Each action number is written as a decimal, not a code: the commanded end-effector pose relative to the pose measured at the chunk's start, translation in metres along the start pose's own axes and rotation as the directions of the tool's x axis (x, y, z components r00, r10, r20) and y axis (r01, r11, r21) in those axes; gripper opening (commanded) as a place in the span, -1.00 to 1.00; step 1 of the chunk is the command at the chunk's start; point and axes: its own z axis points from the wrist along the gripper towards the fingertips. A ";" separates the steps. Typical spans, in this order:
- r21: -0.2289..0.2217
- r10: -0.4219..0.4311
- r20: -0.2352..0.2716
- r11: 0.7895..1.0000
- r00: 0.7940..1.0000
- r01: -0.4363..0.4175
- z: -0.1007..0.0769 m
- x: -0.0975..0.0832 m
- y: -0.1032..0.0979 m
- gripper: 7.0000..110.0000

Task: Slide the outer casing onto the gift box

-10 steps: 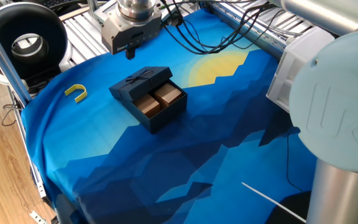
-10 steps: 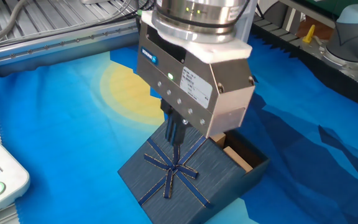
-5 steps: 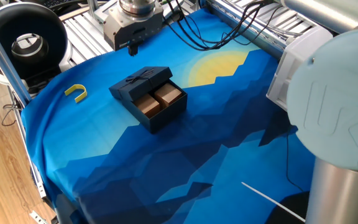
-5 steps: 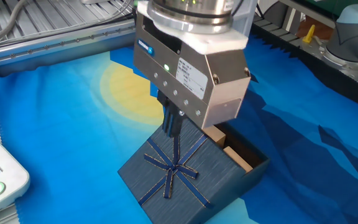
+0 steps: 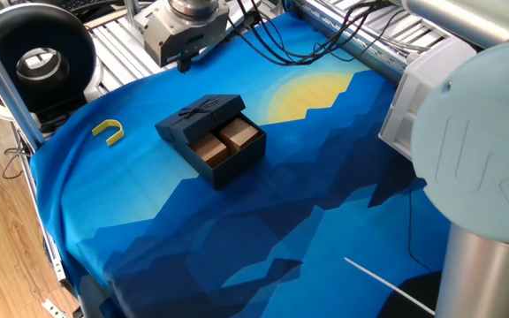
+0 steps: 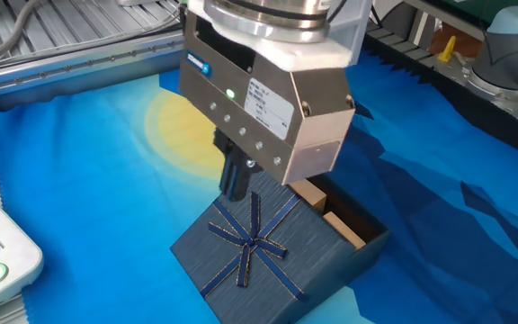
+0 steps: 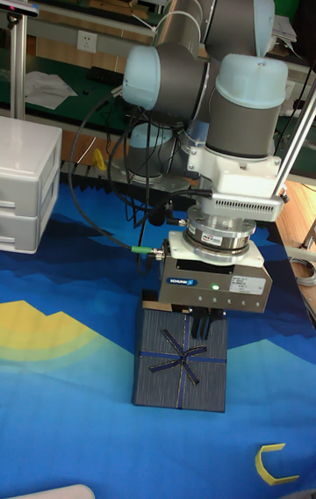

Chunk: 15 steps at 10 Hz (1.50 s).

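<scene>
The outer casing (image 5: 199, 115), navy with a thin ribbon bow, lies partway over the gift box (image 5: 233, 150). Two tan blocks (image 5: 225, 141) show at the box's uncovered end. In the other fixed view the bow-topped casing (image 6: 257, 261) fills the lower middle, with the tan interior (image 6: 334, 214) of the gift box to its right. My gripper (image 6: 237, 178) hangs above the casing's far edge, its dark fingers together and holding nothing, clear of the casing. In the tall fixed view my gripper (image 7: 204, 324) sits just over the casing (image 7: 180, 361).
A yellow U-shaped piece (image 5: 109, 132) lies on the blue cloth to the left of the boxes. A black ring lamp (image 5: 38, 58) stands at the back left. White drawers (image 7: 26, 184) and a white unit (image 5: 418, 93) border the cloth.
My gripper has lifted up and back from the casing's top. The casing and gift box have not moved.
</scene>
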 end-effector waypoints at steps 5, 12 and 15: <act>0.040 -0.039 0.024 0.998 0.999 0.038 0.046 -0.079 -0.025 -1.00; 0.075 -0.027 -0.081 0.997 0.996 0.033 0.077 -0.059 -0.024 -1.00; 0.071 -0.028 -0.120 0.997 0.992 0.037 0.087 -0.048 -0.022 -1.00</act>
